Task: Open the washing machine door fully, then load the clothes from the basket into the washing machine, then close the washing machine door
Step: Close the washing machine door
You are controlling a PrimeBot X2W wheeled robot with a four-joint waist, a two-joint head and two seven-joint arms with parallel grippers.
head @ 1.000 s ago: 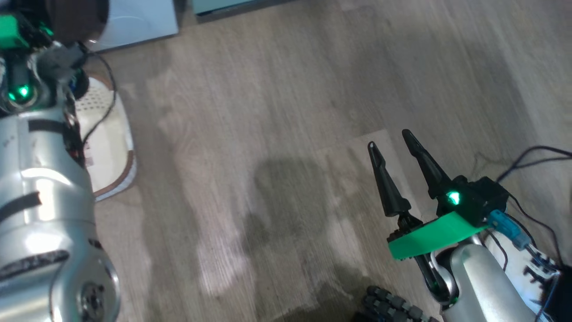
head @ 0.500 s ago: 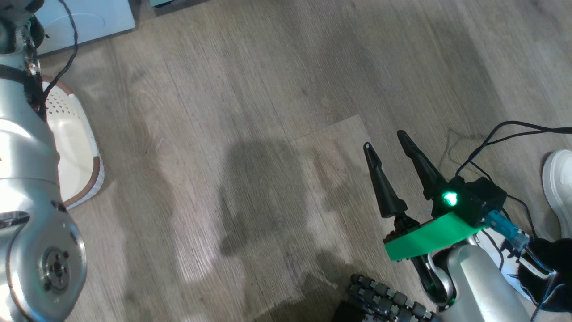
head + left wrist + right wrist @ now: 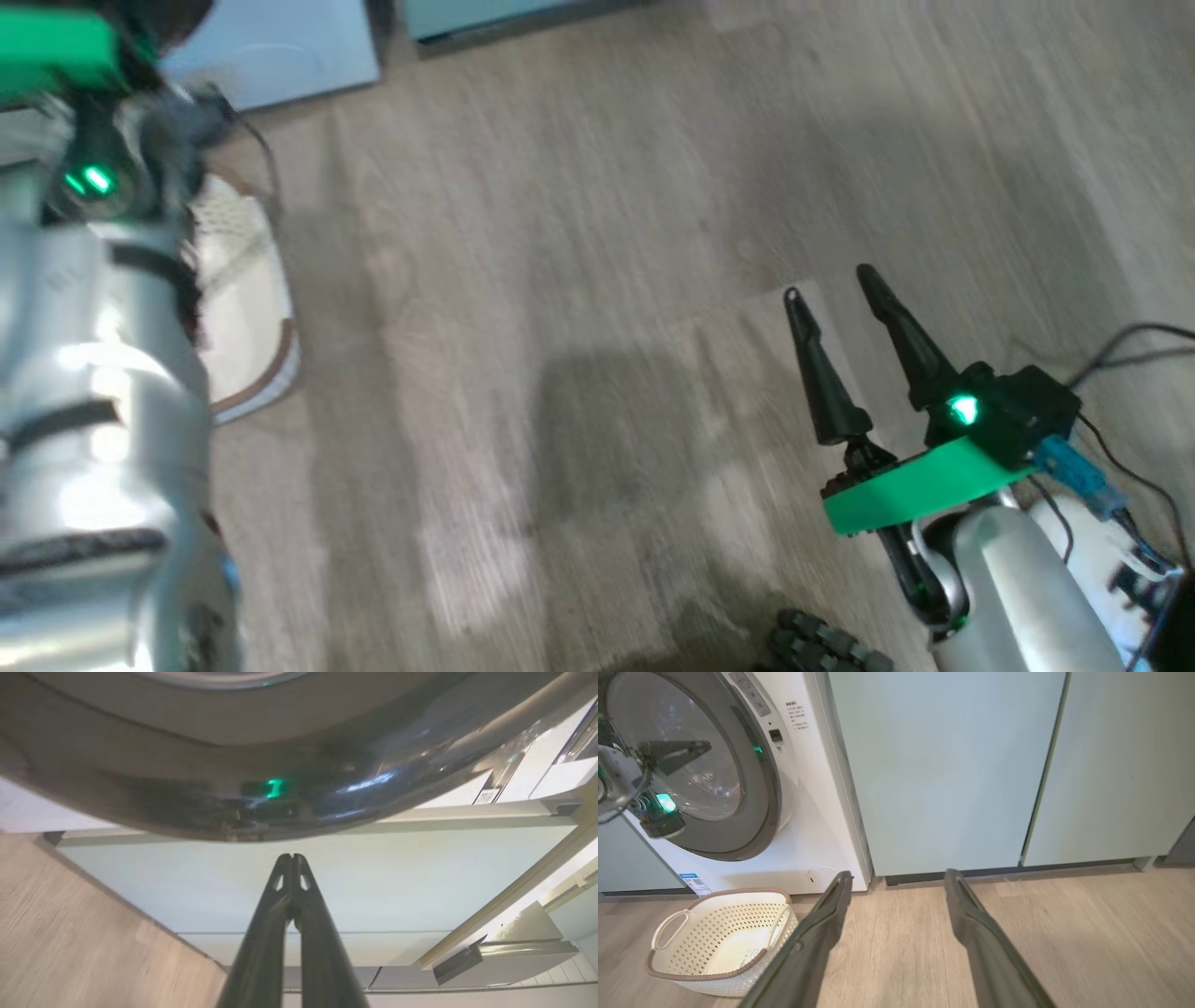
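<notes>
Washing machine door (image 3: 705, 774): seeming rigid and slick, probably wanting a push at black rim (image 3: 140, 798). Left fingers (image 3: 268, 933) pressing together, right fingers (image 3: 812, 942) standing apart.

Small print (image 3: 796, 716) on the washing machine (image 3: 817, 821) and its blue label (image 3: 693, 883) seem too blurred to read.

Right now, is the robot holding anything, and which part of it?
Nothing is held. The left gripper is shut on nothing near the washing machine door; the right gripper is open and empty.
</notes>
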